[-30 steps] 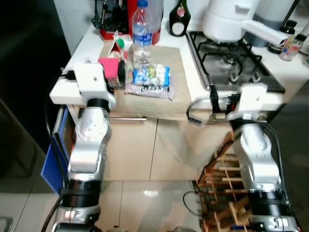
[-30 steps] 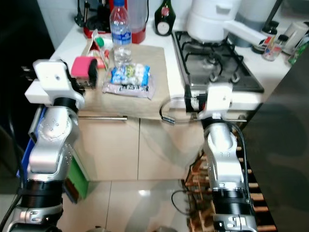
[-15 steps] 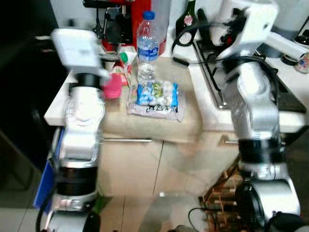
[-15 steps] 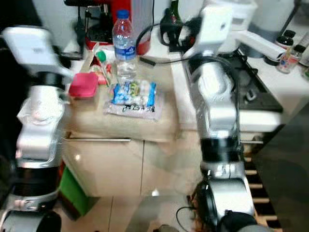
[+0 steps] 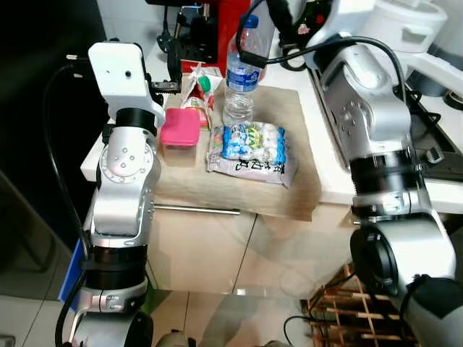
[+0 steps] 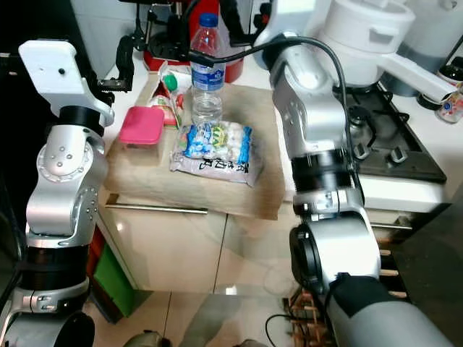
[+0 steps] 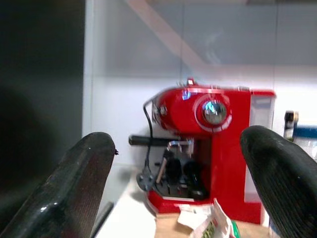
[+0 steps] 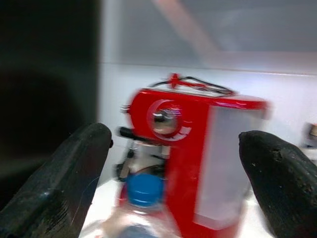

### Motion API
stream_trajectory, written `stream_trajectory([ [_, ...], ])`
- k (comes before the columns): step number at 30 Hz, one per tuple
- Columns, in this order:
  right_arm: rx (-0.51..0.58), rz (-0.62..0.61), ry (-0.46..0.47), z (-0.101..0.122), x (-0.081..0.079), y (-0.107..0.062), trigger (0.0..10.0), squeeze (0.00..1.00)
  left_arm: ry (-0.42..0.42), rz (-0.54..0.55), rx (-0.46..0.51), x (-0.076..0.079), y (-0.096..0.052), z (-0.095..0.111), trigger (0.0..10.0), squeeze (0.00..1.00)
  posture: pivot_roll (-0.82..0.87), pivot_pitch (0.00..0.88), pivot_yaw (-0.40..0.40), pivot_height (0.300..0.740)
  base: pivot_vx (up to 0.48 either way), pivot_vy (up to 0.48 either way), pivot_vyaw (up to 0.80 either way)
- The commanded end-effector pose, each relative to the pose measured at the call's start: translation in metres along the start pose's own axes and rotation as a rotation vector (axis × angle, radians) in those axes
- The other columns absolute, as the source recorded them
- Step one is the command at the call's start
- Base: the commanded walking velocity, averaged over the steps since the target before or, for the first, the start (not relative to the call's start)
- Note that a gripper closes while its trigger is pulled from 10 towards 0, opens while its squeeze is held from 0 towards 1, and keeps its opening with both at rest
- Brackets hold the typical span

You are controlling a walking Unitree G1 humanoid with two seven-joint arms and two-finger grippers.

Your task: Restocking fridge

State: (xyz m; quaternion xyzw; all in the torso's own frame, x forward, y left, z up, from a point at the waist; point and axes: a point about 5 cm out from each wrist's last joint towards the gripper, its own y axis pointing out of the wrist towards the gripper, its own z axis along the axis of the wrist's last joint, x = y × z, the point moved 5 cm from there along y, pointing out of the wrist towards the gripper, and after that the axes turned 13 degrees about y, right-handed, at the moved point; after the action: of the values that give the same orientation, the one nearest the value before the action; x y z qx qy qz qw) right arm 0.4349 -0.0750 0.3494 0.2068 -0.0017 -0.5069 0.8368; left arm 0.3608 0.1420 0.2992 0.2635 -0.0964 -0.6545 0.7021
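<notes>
1. One tabletop (image 5: 307, 170) carries a tan mat with the goods on it, below both raised hands.
2. One red coffee machine (image 7: 208, 148) stands at the back wall, straight ahead of both hands; no writing on it can be read.
3. One white kettle-like appliance (image 6: 362, 29) sits on the hob, off to the right of the right hand.
4. One clear water bottle (image 5: 241, 72) with a blue cap and a blue-and-white label stands upright just below the right hand; the label's print is too small to read.
5. One flat plastic bag of pale round pieces (image 5: 252, 148), blue-printed, lies in front of the bottle; its writing is illegible.
6. One pink lidded box (image 5: 180, 128) lies below the left hand, beside the bag.
7. One small opened packet with a green cap (image 5: 199, 87) leans beside the bottle.
8. The left hand (image 7: 185, 188) is spread wide, holding nothing.
9. The right hand (image 8: 173, 183) is likewise spread wide and empty above the bottle cap.
</notes>
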Motion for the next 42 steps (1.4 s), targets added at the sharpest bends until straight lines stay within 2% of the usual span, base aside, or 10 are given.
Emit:
stream_trajectory([
  [1,-0.042,0.001,0.035,-0.002,0.006,0.002,10.0,0.0,-0.011,-0.007,0.003,-0.003,-0.002,0.002,10.0,0.0,0.09,0.007,-0.072,0.74,0.0,0.0,0.0],
  [6,-0.095,0.011,0.081,-0.007,0.009,0.004,10.0,0.0,-0.016,-0.007,0.005,-0.005,-0.002,0.003,10.0,0.0,0.1,0.008,-0.074,0.74,0.0,0.0,0.0],
  [10,-0.136,-0.011,0.089,-0.015,0.018,0.007,10.0,0.0,-0.011,-0.011,0.004,-0.006,-0.002,0.003,10.0,0.0,0.1,0.007,-0.073,0.74,0.0,0.0,0.0],
  [17,-0.212,-0.103,0.044,-0.037,0.036,0.008,10.0,0.0,-0.013,-0.018,0.002,-0.006,-0.001,0.003,10.0,0.0,0.11,0.0,-0.083,0.74,0.0,0.0,0.0],
  [30,-0.246,-0.083,0.066,-0.051,0.025,0.014,10.0,0.0,-0.012,-0.014,-0.007,-0.008,-0.004,0.001,10.0,0.0,0.13,0.0,-0.098,0.74,0.0,0.0,0.0],
  [32,-0.249,-0.093,0.065,-0.052,0.026,0.014,10.0,0.0,-0.043,-0.075,-0.033,0.002,-0.005,-0.004,10.0,0.0,0.13,0.0,-0.095,0.74,0.0,0.0,0.0],
  [35,-0.259,-0.108,0.078,-0.056,0.027,0.014,10.0,0.0,-0.083,-0.269,-0.037,0.034,-0.012,-0.005,10.0,0.0,0.14,0.0,-0.095,0.74,0.0,0.0,0.0],
  [39,-0.268,-0.116,0.076,-0.059,0.027,0.014,10.0,0.0,-0.104,-0.413,-0.01,0.056,-0.02,0.0,10.0,0.0,0.14,0.0,-0.093,0.74,0.0,0.0,0.0],
  [42,-0.269,-0.118,0.075,-0.06,0.026,0.014,10.0,0.0,-0.105,-0.452,0.005,0.06,-0.021,0.003,10.0,0.0,0.14,0.0,-0.091,0.74,0.0,0.0,0.0],
])
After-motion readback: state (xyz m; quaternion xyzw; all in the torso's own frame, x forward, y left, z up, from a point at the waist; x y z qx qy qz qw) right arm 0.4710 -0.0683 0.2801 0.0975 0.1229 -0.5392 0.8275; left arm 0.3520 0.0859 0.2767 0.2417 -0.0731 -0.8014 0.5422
